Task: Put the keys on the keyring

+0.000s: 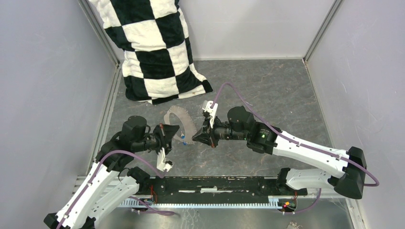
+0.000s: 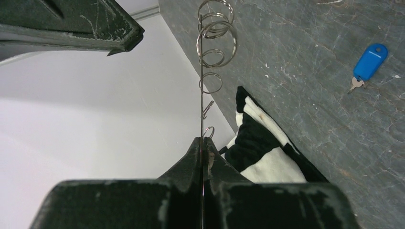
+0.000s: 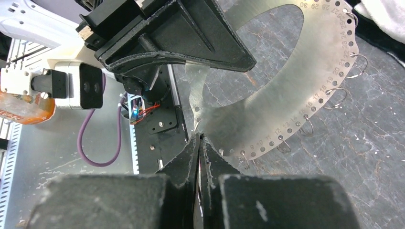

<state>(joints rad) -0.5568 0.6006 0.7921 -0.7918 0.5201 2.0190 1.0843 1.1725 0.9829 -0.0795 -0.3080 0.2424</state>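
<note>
Fingers on both arms are pinching fully shut on the keyring (image 1: 185, 120), a flat metal crescent being held between the left gripper (image 1: 171, 133) and right gripper (image 1: 196, 138) mid-table (image 1: 286, 95), with open room lying right and far. Left wrist: the blue key (image 2: 368, 63) is lying loose, apart from the plate's thin edge. Right wrist: small rings (image 3: 335, 98) are hanging along the numbered rim. Next, I judge, one gripper needs freeing to fetch that key.
</note>
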